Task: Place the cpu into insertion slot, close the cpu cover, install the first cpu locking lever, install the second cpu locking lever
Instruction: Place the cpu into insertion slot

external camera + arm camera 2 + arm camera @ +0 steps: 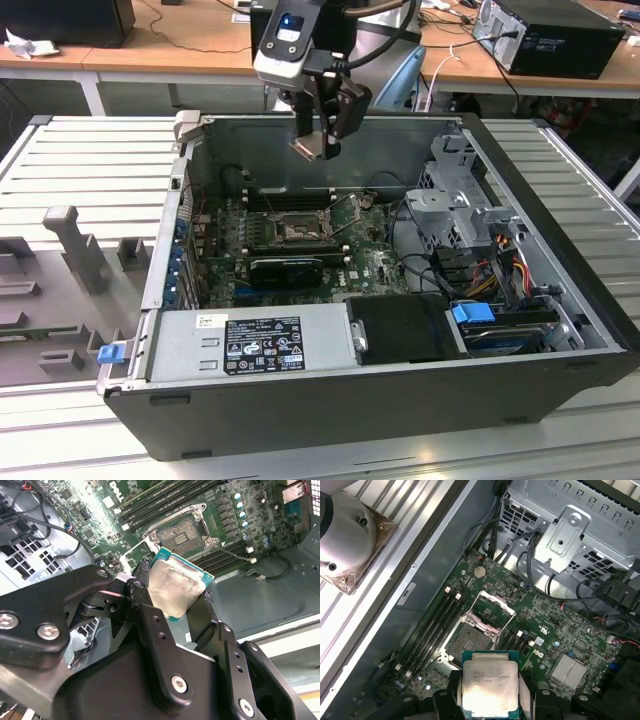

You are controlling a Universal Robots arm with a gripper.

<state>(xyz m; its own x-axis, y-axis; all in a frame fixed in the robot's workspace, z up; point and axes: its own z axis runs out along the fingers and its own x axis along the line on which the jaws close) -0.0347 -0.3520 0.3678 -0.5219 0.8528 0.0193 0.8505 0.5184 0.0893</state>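
- gripper [172, 594] clamped on two opposite edges of the cpu [175, 585], silver top towards both wrist views.
- chip hanging high over the open computer case [330, 400], well above the green board [547, 630].
- insertion slot [469, 642] below, pin field bare; cpu cover [492, 611] seemingly swung up just beside it.
- probably best: square chip edges to the socket frame, keep level, lower straight and slowly.
- let go only once seated flat; no pressing on the pins.
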